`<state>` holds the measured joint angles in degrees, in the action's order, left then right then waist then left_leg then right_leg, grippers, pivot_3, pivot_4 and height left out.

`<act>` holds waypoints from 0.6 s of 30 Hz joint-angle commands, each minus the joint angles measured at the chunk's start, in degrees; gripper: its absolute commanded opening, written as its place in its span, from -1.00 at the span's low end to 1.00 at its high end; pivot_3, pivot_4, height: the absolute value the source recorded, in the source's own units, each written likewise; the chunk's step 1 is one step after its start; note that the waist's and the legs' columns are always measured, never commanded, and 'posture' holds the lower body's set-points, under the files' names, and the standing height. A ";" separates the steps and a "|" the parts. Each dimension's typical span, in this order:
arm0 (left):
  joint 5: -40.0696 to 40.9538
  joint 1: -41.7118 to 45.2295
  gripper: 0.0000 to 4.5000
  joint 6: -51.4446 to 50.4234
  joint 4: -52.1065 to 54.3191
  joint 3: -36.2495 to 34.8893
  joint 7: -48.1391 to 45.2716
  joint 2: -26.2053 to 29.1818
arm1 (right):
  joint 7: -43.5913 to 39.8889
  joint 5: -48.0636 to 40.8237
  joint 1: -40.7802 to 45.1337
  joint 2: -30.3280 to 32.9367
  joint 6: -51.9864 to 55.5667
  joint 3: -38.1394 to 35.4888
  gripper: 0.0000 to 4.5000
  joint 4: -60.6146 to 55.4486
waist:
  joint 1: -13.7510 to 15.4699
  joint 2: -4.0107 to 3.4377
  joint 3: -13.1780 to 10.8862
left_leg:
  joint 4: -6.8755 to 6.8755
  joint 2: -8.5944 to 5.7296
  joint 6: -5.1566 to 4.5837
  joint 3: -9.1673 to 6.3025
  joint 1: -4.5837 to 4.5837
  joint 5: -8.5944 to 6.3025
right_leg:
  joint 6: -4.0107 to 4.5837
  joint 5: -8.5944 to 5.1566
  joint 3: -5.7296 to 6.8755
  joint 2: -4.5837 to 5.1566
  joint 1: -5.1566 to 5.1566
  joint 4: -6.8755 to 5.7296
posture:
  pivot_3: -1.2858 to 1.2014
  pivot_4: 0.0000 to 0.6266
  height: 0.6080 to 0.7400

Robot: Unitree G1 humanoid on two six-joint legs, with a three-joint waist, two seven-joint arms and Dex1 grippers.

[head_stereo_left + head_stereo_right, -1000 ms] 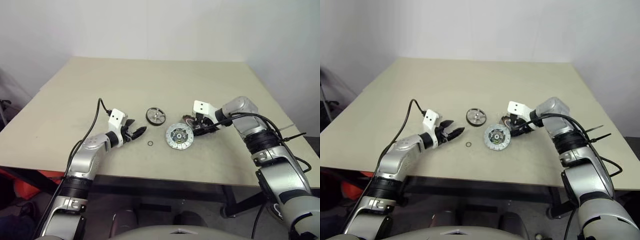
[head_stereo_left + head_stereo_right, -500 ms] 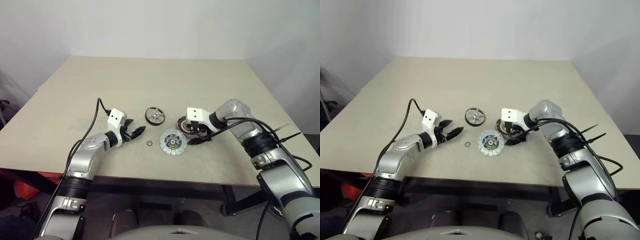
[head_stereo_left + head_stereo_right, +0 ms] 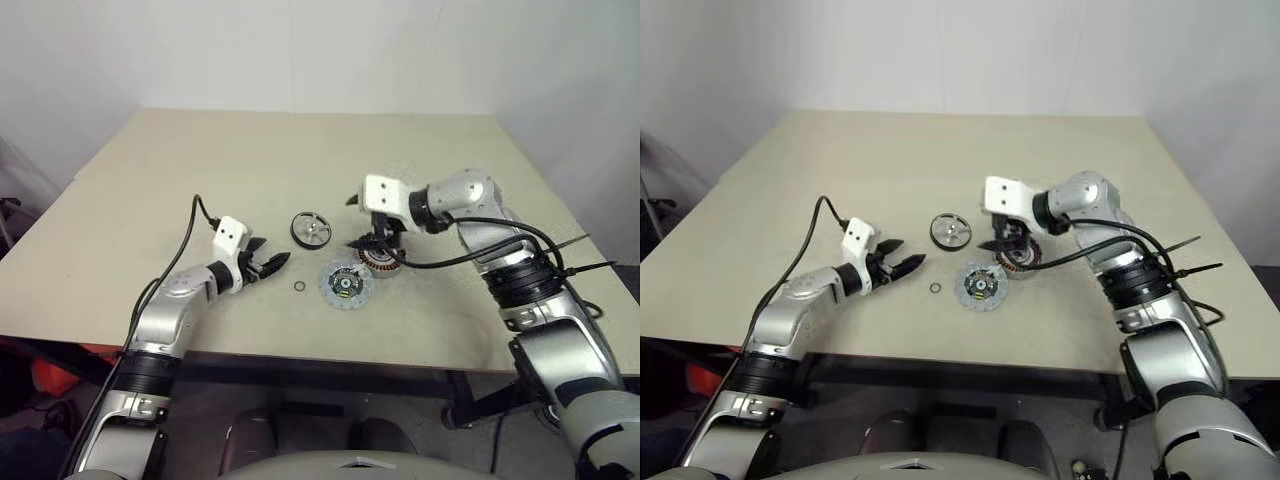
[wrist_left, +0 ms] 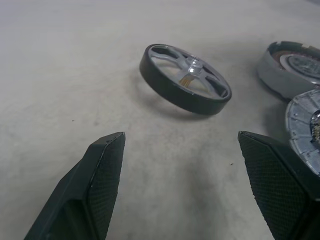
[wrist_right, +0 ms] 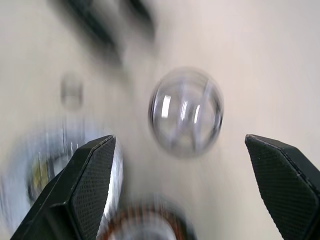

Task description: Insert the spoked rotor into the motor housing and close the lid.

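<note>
The spoked rotor (image 3: 312,229), black-rimmed with silver spokes, lies on the table (image 3: 200,180) just ahead of my left gripper (image 3: 276,262), which rests low, open and empty. It also fills the middle of the left wrist view as the rotor (image 4: 184,80). The motor housing (image 3: 380,258), with copper coils inside, sits right of the rotor. The lid (image 3: 345,285), a grey disc with its dark centre up, lies in front of the housing. My right gripper (image 3: 357,222) hovers above the housing, open and empty, pointing down-left toward the blurred rotor (image 5: 186,112).
A tiny thin ring (image 3: 299,288) lies loose on the table between the left gripper and the lid. The table's front edge (image 3: 330,352) runs close below the parts. A black cable trails from each wrist.
My right gripper let go of the motor housing, opened wide, then rose and swung left above it. The lid slid slightly left and nearer. The left arm has kept still.
</note>
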<state>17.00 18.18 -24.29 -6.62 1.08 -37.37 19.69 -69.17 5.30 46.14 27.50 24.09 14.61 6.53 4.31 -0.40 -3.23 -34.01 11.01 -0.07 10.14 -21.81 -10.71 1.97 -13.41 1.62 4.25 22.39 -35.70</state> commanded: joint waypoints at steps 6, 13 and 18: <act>1.45 2.25 0.69 0.61 -0.39 -2.44 -5.59 5.97 | 11.18 -4.99 -6.55 -7.73 17.28 0.83 0.91 -9.81 | 0.46 -0.04 -0.05 | 0.07 -0.04 0.10 0.00 0.00 0.05 | 0.00 0.00 0.00 0.01 0.01 0.03 | 0.03 -1.00 1.00; 0.77 3.46 0.69 1.13 -1.62 -1.27 -11.22 9.99 | 15.72 -5.72 -11.27 -10.03 21.96 5.82 0.91 -12.02 | 0.93 -0.01 -0.07 | 0.56 -0.10 0.47 -0.01 0.21 0.27 | -0.02 -0.01 -0.04 0.02 -0.01 0.07 | 0.03 -1.00 1.00; 1.04 3.28 0.69 0.30 -1.28 -1.39 -11.33 9.78 | 17.54 -5.50 -11.67 -9.96 21.85 8.16 0.91 -9.95 | 1.06 -0.01 -0.07 | 0.92 -0.10 0.86 0.00 0.25 0.51 | 0.05 -0.05 -0.03 -0.01 0.09 0.12 | 0.03 -1.00 1.00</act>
<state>17.69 20.43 -24.28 -8.95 0.17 -48.34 29.28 -52.49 -0.22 33.83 17.24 47.19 22.28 -3.05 5.36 -0.41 -3.30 -33.08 10.90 0.80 10.14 -21.56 -10.20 2.02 -13.46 1.60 4.24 22.48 -35.57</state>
